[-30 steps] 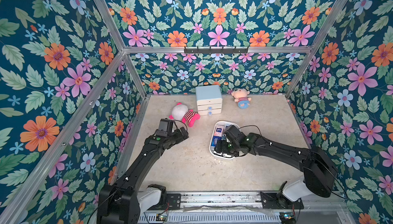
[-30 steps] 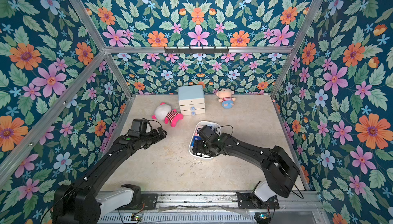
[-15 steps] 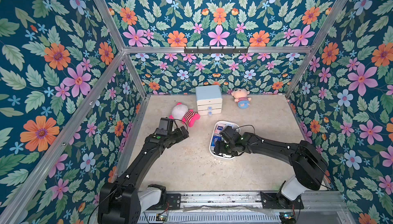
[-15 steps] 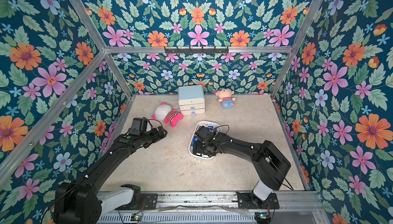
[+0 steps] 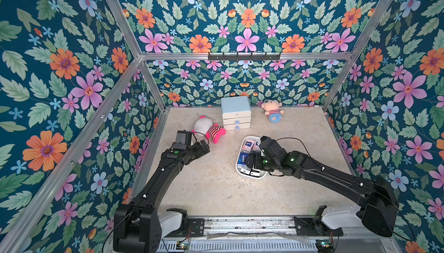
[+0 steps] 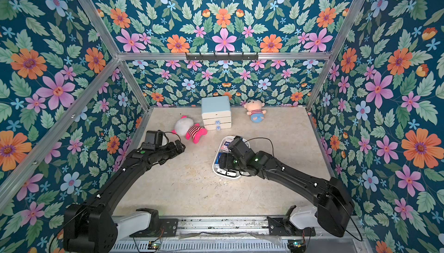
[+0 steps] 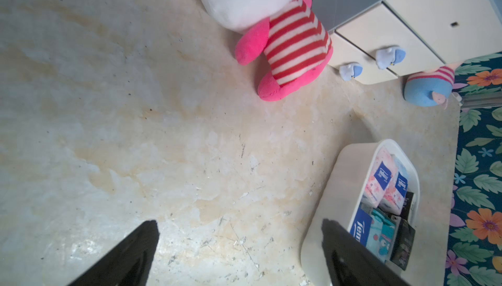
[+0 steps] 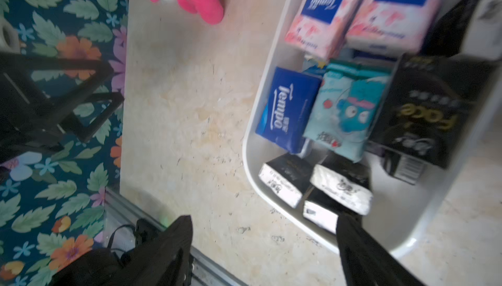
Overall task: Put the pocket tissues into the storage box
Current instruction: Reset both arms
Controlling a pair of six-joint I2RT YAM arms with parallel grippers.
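Your right gripper (image 8: 266, 219) hangs released and empty over the near end of the storage box (image 8: 258, 102), where the pocket tissues (image 8: 345, 113) lie. Your left gripper (image 7: 239, 222), also released, is above the worktop (image 5: 216, 191), left of it.

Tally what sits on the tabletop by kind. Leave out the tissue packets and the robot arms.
Plush toys: 2
Drawer cabinet: 1
Storage box: 1
Total: 4
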